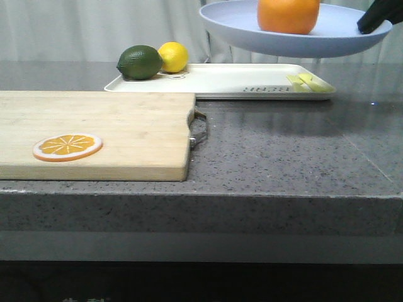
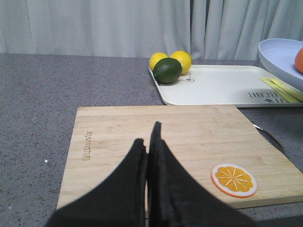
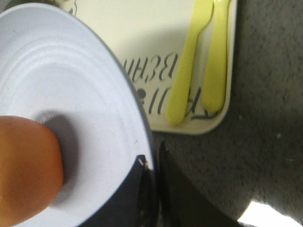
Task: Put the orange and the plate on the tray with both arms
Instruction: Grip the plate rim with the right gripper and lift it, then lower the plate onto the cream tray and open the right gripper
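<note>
The pale lavender-blue plate [image 1: 340,28] hangs in the air above the right end of the cream-white tray [image 1: 220,80], with the orange [image 1: 288,14] resting on it. My right gripper [image 1: 376,20] is shut on the plate's right rim. In the right wrist view the fingers [image 3: 152,163] pinch the rim of the plate [image 3: 71,94], with the orange [image 3: 26,170] near them. My left gripper [image 2: 147,139] is shut and empty above the cutting board [image 2: 180,142]. The plate's edge [image 2: 279,59] and the tray [image 2: 218,85] show in the left wrist view.
A green lime [image 1: 140,62] and a yellow lemon [image 1: 173,57] lie on the tray's left end. Yellow cutlery [image 1: 305,82] lies on its right end. A wooden cutting board [image 1: 101,132] with an orange slice disc [image 1: 67,146] lies at the front left. A curtain hangs behind.
</note>
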`<state>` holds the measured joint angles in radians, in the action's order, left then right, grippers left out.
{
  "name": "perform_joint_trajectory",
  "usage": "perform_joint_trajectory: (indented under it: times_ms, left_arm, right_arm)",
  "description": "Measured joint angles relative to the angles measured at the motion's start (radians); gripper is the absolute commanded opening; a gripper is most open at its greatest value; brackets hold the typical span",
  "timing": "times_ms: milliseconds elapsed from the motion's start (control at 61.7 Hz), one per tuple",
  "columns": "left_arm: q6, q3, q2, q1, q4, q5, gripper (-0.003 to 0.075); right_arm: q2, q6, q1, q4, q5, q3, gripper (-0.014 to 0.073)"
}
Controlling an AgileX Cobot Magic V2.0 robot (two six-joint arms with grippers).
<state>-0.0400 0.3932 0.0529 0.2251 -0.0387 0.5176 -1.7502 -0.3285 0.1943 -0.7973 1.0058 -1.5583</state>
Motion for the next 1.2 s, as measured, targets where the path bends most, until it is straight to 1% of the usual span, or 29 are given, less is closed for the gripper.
perform_joint_trajectory:
  times_ms: [81, 292, 454, 551, 665, 794, 827, 908, 1037, 1102, 1151, 1199]
  left_arm:
    - [0.0, 0.0, 0.0, 0.0, 0.0, 0.0, -0.0018]
    - [0.0, 0.0, 0.0, 0.0, 0.0, 0.0, -0.0018]
    - [-0.001, 0.0, 0.0, 0.0, 0.0, 0.0, -0.0018]
    - [-0.001, 0.0, 0.0, 0.0, 0.0, 0.0, -0.0018]
    - [-0.001, 0.0, 0.0, 0.0, 0.0, 0.0, -0.0018]
    - [-0.001, 0.0, 0.0, 0.0, 0.0, 0.0, -0.0018]
    - [-0.001, 0.0, 0.0, 0.0, 0.0, 0.0, -0.0018]
    - [-0.001, 0.0, 0.0, 0.0, 0.0, 0.0, -0.0018]
    - [-0.001, 0.0, 0.0, 0.0, 0.0, 0.0, -0.0018]
    - [-0.001, 0.0, 0.0, 0.0, 0.0, 0.0, -0.0018]
    - [-0.001, 0.0, 0.0, 0.0, 0.0, 0.0, -0.0018]
    - [-0.001, 0.0, 0.0, 0.0, 0.0, 0.0, -0.0018]
  right_arm:
    - [-0.073, 0.061, -0.015, 0.022, 0.007, -0.113, -0.0111]
    - [-0.305, 0.255, -0.1, 0.179, 0.059, -0.47, -0.0111]
    - [-0.5, 0.367, -0.159, 0.196, 0.113, -0.74, -0.0111]
    - [-0.605, 0.417, -0.185, 0.196, 0.148, -0.868, -0.0111]
    - [-0.683, 0.438, -0.198, 0.198, 0.163, -0.938, -0.0111]
    - [-0.717, 0.445, -0.201, 0.219, 0.163, -0.949, -0.0098]
    - [-0.72, 0.45, -0.201, 0.223, 0.163, -0.949, -0.0084]
    - [-0.721, 0.452, -0.201, 0.229, 0.161, -0.95, -0.0008]
    - [-0.721, 0.454, -0.201, 0.231, 0.161, -0.954, 0.0162]
    - [-0.721, 0.454, -0.201, 0.227, 0.165, -0.96, 0.0266]
    - [-0.721, 0.454, -0.201, 0.225, 0.17, -0.972, 0.0318]
    - [-0.721, 0.454, -0.201, 0.223, 0.18, -0.986, 0.0339]
